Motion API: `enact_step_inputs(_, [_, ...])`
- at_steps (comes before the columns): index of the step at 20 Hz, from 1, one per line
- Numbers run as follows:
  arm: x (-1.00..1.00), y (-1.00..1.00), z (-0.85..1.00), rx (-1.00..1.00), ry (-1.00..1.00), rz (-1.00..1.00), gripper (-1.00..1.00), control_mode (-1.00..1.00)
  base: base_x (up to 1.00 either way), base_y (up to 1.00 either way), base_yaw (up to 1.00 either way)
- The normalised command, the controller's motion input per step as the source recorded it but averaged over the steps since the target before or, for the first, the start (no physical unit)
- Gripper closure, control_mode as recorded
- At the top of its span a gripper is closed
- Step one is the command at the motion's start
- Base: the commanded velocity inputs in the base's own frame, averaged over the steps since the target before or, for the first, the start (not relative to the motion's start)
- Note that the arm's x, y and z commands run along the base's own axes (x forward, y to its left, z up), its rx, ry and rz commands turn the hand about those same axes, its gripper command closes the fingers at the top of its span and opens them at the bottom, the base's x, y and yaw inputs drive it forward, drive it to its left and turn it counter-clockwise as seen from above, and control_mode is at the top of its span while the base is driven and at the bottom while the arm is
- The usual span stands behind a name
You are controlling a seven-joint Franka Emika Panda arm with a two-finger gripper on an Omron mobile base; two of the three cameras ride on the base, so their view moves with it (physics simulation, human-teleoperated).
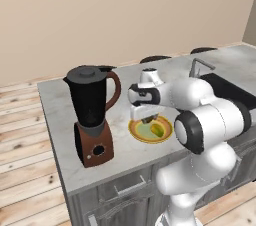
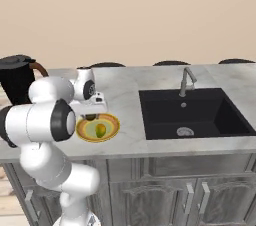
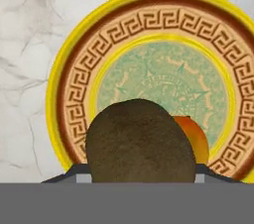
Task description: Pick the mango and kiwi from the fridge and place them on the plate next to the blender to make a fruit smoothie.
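— Kiwi (image 3: 139,141) where, exactly?

— Clamped in the gripper (image 1: 148,119), directly above the plate (image 3: 74,99) beside the blender (image 1: 91,115).

— And the mango (image 1: 158,129)?

— Already on the plate, just beside and below the kiwi; release looks best toward the bare centre.

You saw plate (image 3: 74,94): yellow rim, orange band with brown key pattern, pale green centre. Kiwi (image 3: 140,141) was dull brown-olive; mango (image 3: 196,139) at its 3 o'clock showed orange. Blender (image 1: 92,115): black jug, brown base. Counter (image 1: 55,115): grey-white marble.
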Motion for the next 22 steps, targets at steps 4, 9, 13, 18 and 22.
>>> enact_step_inputs(4, [0.12, 0.0, -0.67, 0.0, -0.14, 0.0, 1.0, -1.0, 0.0, 0.0, 0.0])
enact_step_inputs(9, [0.0, 0.03, -0.44, 0.0, -0.09, 0.0, 1.0, -1.0, 0.0, 0.0, 0.0])
enact_step_inputs(13, [0.0, 0.08, -0.29, 0.0, -0.06, 0.0, -1.0, -1.0, 0.0, 0.0, 0.0])
enact_step_inputs(18, [-0.14, 0.01, -0.01, 0.0, -0.11, 0.0, -1.0, -1.0, 0.0, 0.0, 0.0])
enact_step_inputs(22, [-0.37, -0.05, 0.28, 0.0, -0.12, 0.0, -1.0, -1.0, 0.0, 0.0, 0.0])
